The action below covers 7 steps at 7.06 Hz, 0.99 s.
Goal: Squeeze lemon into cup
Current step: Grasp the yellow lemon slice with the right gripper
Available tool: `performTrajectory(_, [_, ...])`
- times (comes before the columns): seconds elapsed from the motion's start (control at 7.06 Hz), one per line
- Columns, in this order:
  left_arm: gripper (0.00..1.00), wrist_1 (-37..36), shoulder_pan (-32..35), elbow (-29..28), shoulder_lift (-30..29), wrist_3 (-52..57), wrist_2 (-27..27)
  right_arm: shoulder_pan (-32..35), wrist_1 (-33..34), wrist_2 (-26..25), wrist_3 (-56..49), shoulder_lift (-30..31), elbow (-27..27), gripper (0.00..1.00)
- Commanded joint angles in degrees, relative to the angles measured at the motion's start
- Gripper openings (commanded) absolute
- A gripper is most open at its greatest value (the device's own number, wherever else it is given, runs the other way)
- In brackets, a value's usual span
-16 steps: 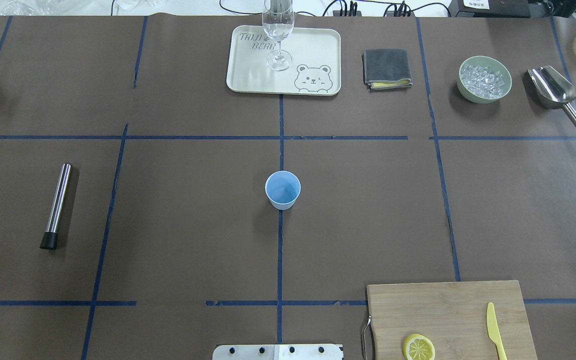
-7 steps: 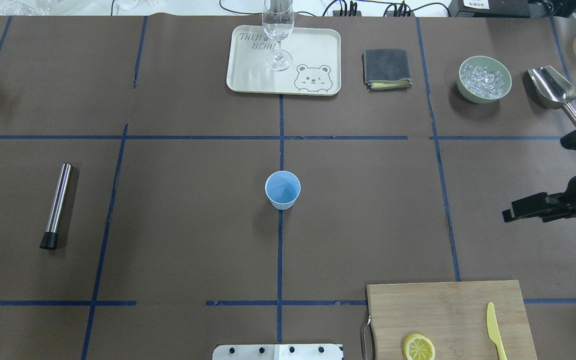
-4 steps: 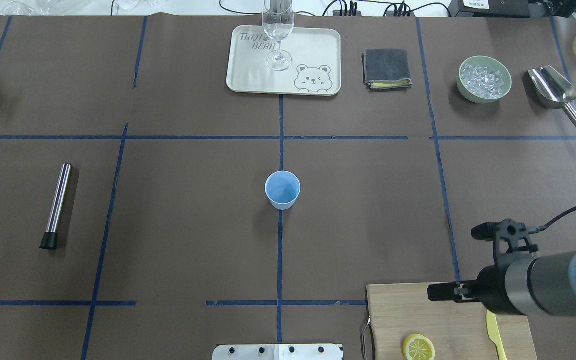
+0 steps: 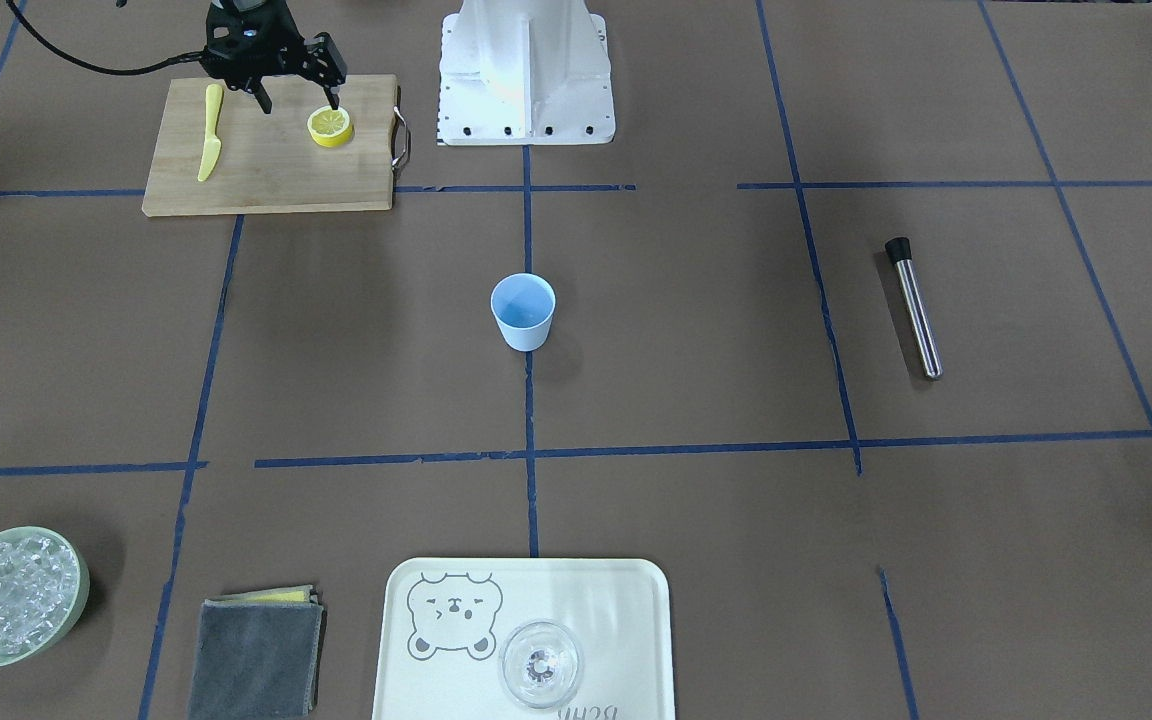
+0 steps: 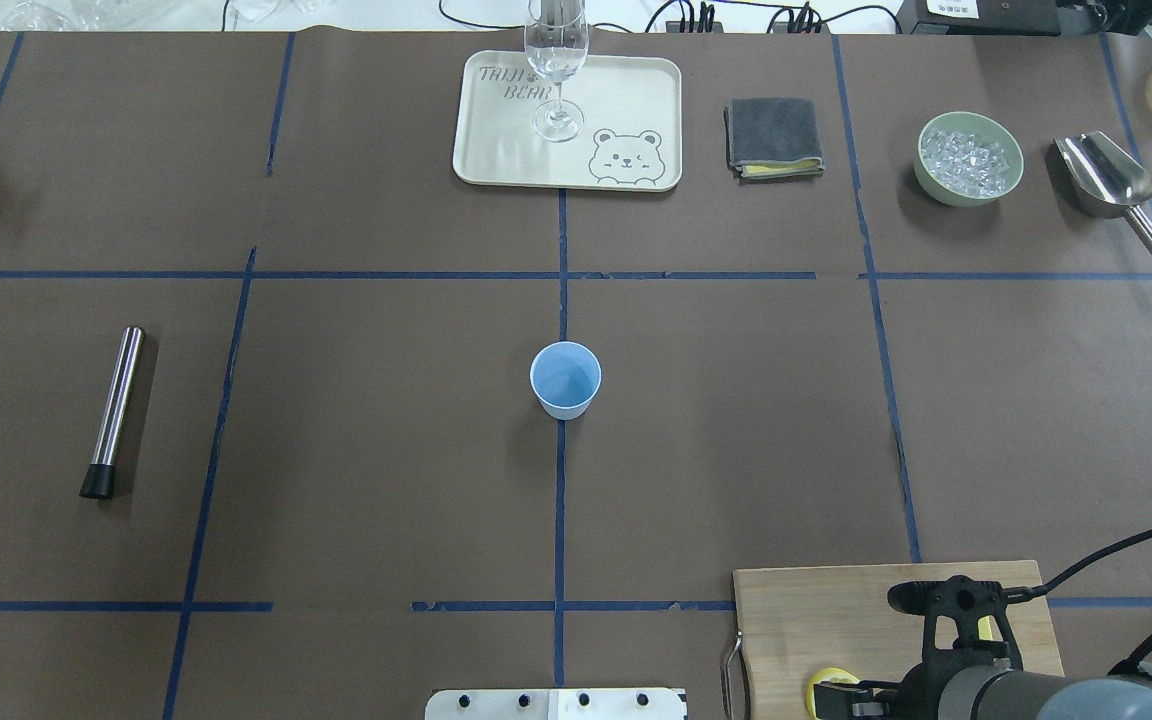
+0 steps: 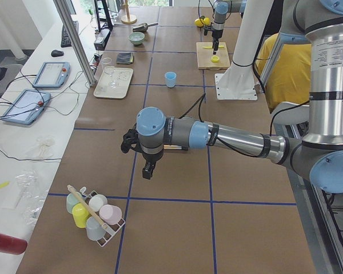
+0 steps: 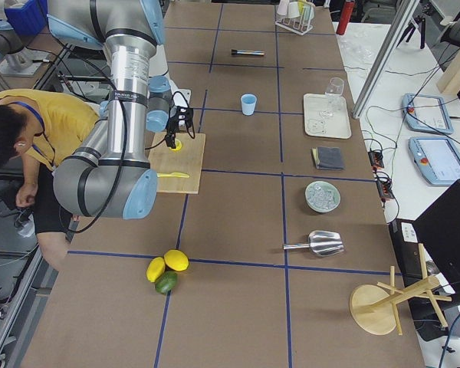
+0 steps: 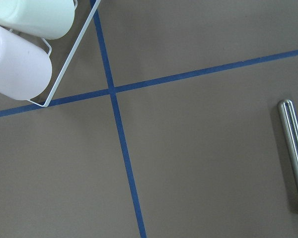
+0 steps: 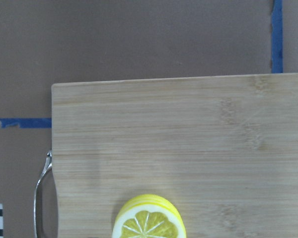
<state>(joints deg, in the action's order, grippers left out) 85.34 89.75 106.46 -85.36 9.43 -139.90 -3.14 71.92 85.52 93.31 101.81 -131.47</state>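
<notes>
Right gripper spread wide, nothing pinched, pointing down over cutting board. One lemon on board, cut face up, close by one finger. One yellow knife alongside. One cup upright at table centre, well apart. Overhead view: wrist hides part of lemon; right wrist view shows spokes plainly. Left gripper only in side view, arm stretched high near cup rack. Its grip: wide open, empty.
</notes>
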Motion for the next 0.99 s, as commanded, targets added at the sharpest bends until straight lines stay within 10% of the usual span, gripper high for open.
performTrajectory(0.0, [1.0, 0.0, 0.1, 0.1, 0.0, 0.2, 0.1, -1.0, 0.9, -0.9, 1.2, -5.0, 4.9, 0.99])
performTrajectory(0.85, [1.0, 0.0, 0.1, 0.3, 0.0, -0.1, 0.0, -0.4, 1.7, -0.9, 1.2, -5.2, 5.6, 0.81])
